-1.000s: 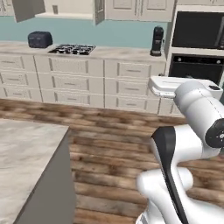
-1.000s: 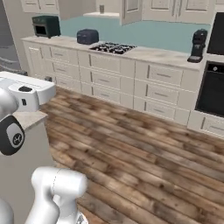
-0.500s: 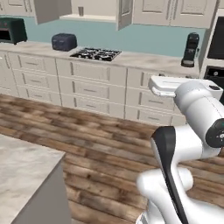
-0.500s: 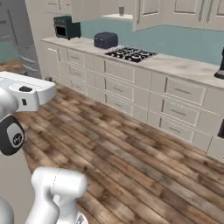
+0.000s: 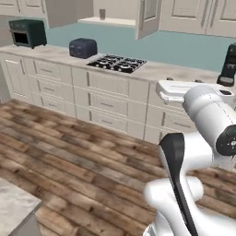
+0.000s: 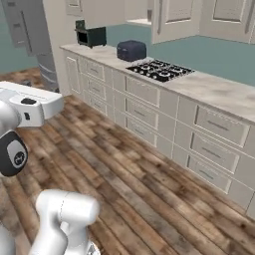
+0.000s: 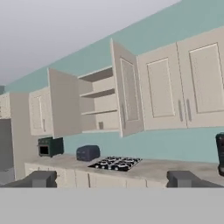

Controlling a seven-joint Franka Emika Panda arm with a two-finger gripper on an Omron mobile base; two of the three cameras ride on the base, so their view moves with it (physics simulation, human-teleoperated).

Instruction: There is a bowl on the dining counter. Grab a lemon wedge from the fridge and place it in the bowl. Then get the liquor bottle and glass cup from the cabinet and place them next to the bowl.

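Kitchen, mid-task: the robot's gripper [image 7: 113, 178] hangs with tips spread wide and nothing between them, facing the open cabinet [image 7: 98, 103] over the far counter [image 5: 152, 69]. On the cabinet's lower shelf stands one small dark item [image 7: 101, 126] – too small to call as bottle or cup. Judged by type, a slim liquor bottle would be stiff, smooth and top-heavy, best pinched at mid-body, not the neck; a glass tumbler is light, slick and breakable, so taken across its wall w/ modest squeeze. The marbled counter carries a gas hob [image 5: 116, 63], a dark blue toaster [image 5: 83, 48] and a green toaster oven [image 5: 28, 32]; cream drawer units below, teal wall behind, plank wood floor [image 6: 114, 174]. The grey fridge [image 6: 31, 35] stands at the counter's end – the dining counter's corner [image 5: 14, 205] sits near the base.
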